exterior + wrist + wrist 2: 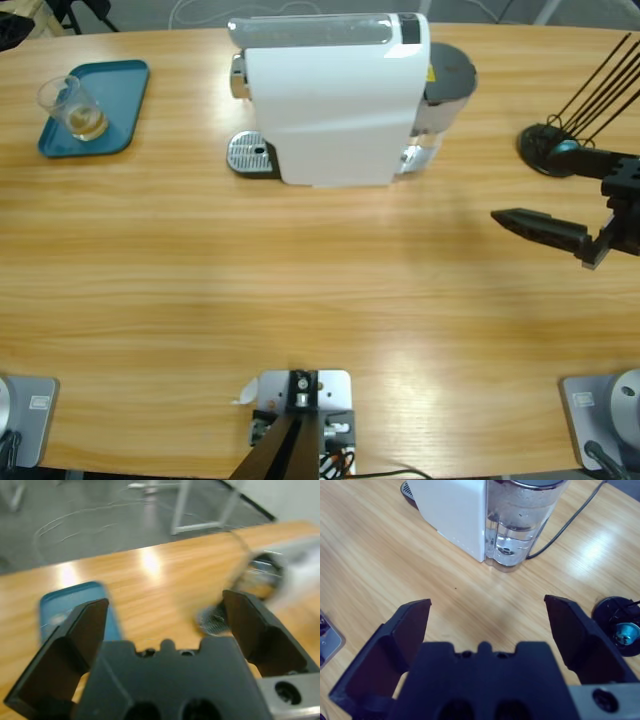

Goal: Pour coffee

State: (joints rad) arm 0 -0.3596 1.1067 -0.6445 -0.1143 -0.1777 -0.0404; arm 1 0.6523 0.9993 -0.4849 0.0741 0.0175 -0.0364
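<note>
My right claw [487, 630] hangs with jaws spread wide and empty above the long wooden table [320, 290], at the right edge of the high view; ahead of it stands the tall white coffee machine [335, 100] with its clear water tank [520, 525]; a small teal-blue capsule [626, 632] sits in a round black holder at lower right of that wrist view. My left claw [165, 625] is likewise apart, holding nothing. The coffee [88, 124] lies shallow in a clear glass cup [72, 105] on the teal rectangular tray [120, 85], upper left.
</note>
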